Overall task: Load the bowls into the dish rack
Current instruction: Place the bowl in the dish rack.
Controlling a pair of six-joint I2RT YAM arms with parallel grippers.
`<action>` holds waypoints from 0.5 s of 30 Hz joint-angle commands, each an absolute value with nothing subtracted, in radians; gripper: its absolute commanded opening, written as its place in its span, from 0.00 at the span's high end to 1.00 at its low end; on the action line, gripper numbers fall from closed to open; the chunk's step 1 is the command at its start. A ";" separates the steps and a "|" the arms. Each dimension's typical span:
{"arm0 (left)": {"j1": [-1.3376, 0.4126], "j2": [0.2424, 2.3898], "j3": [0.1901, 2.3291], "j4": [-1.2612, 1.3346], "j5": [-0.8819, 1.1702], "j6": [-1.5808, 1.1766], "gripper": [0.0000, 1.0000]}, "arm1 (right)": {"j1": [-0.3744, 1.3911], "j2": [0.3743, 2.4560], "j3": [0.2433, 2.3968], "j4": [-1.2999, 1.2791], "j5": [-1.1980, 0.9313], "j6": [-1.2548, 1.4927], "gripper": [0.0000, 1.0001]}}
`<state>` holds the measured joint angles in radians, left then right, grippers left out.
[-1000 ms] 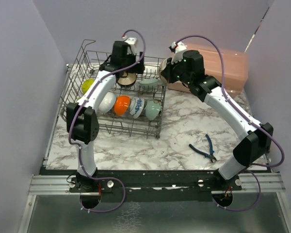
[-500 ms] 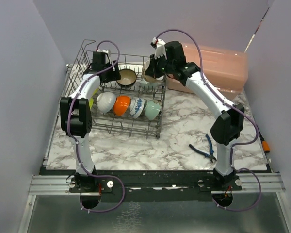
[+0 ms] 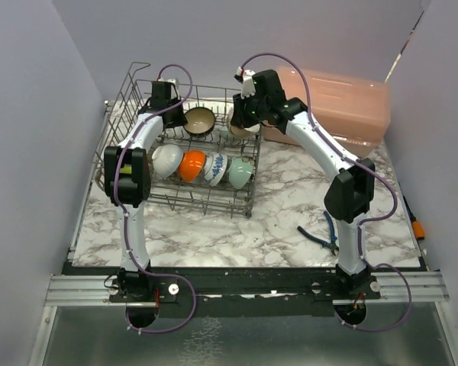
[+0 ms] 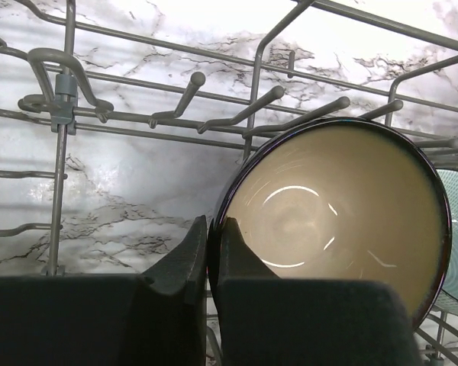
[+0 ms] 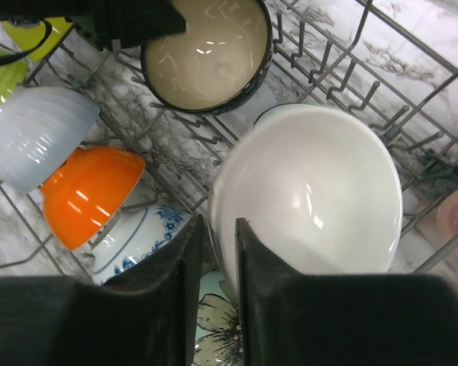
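Left gripper (image 4: pixel 211 255) pinching beige bowl (image 4: pixel 336 229), right gripper (image 5: pixel 217 255) releasing white bowl (image 5: pixel 313 191), at dish rack (image 3: pixel 206 202), eleven o'clock; other bowls (image 5: pixel 88 194) apparently racked.

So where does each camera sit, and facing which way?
Top external: above and behind, looking down on the dish rack; both arms show.
Left wrist: on the left arm, facing the beige bowl; shut jaws below.
Right wrist: on the right arm, looking down; jaws straddle the white bowl.
All share the beige bowl.
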<state>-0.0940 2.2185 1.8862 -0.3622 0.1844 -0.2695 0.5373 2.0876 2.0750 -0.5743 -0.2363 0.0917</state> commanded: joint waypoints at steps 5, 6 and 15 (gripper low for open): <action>-0.102 1.991 1.781 -0.307 0.090 -0.237 1.00 | 0.535 2.034 2.064 -0.538 -0.207 0.137 0.26; -0.101 1.959 1.759 -0.295 0.083 -0.233 1.00 | 0.535 2.023 2.059 -0.528 -0.213 0.144 0.21; -0.127 1.681 1.572 -0.161 0.082 -0.222 1.00 | 0.534 1.982 2.087 -0.468 -0.349 0.242 0.08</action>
